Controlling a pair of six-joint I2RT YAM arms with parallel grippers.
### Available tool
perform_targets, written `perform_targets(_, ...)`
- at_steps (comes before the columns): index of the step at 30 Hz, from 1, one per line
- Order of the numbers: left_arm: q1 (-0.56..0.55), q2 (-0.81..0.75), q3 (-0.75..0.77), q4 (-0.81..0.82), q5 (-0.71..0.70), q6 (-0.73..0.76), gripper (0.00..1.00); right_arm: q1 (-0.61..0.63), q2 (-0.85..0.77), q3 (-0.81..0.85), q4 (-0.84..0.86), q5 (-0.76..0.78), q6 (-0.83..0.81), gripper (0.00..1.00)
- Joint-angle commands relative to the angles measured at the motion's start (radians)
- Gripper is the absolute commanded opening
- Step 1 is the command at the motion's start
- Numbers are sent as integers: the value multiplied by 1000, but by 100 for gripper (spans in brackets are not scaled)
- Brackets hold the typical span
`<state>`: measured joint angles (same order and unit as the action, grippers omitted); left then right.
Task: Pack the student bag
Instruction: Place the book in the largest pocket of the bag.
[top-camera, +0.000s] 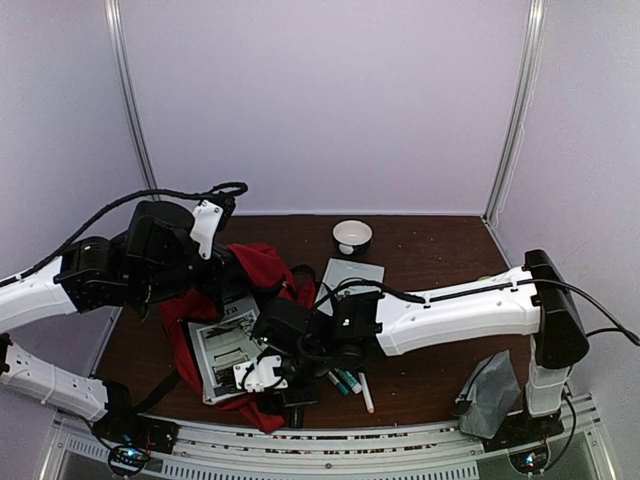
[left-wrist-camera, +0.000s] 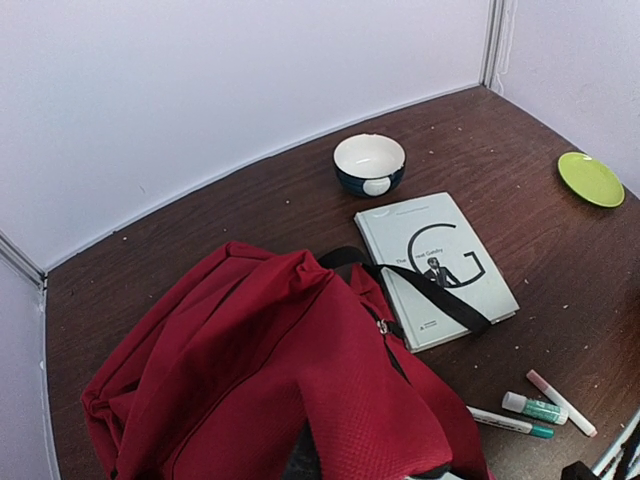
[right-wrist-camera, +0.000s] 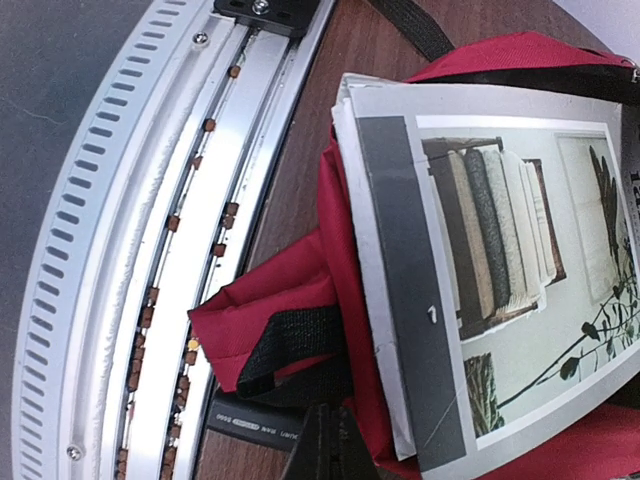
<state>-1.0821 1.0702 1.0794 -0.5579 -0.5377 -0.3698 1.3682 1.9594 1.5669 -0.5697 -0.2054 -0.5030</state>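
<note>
The student bag is the red backpack lying left of centre, with a black strap across it. Its fabric fills the lower left of the left wrist view, and my left gripper is shut on a fold of it at the bottom edge. A grey picture magazine sits in the bag's opening. My right gripper is shut at the bag's near corner. Its tips meet against a red flap with black strap. I cannot tell whether any fabric is pinched.
A white-grey book lies right of the bag under a strap, with a bowl behind it and a green plate far right. Markers lie near the front. A grey pouch stands by the right base. A metal rail edges the table.
</note>
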Motion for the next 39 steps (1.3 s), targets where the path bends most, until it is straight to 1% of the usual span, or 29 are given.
perform_targets(1,-9,-33,-1,102,36,-24,0,-1,53,58,7,65,-9,0)
perform_targets(9,-9,-52,-15,101,36,-35,0,-3,113,105,11,68,-25,0)
perform_targets(13,-9,-53,-11,98,45,-32,0,-7,156,146,25,120,-16,0)
perform_targets(20,-9,-53,5,76,65,-23,0,-85,241,311,20,125,75,0)
perform_targets(26,-9,-64,2,76,74,-31,0,-133,328,427,37,144,88,0)
perform_targets(31,-9,-87,12,82,90,-46,0,-143,409,522,37,153,85,0)
perform_targets(39,-9,-107,-1,79,78,-51,0,-142,466,586,68,204,92,0)
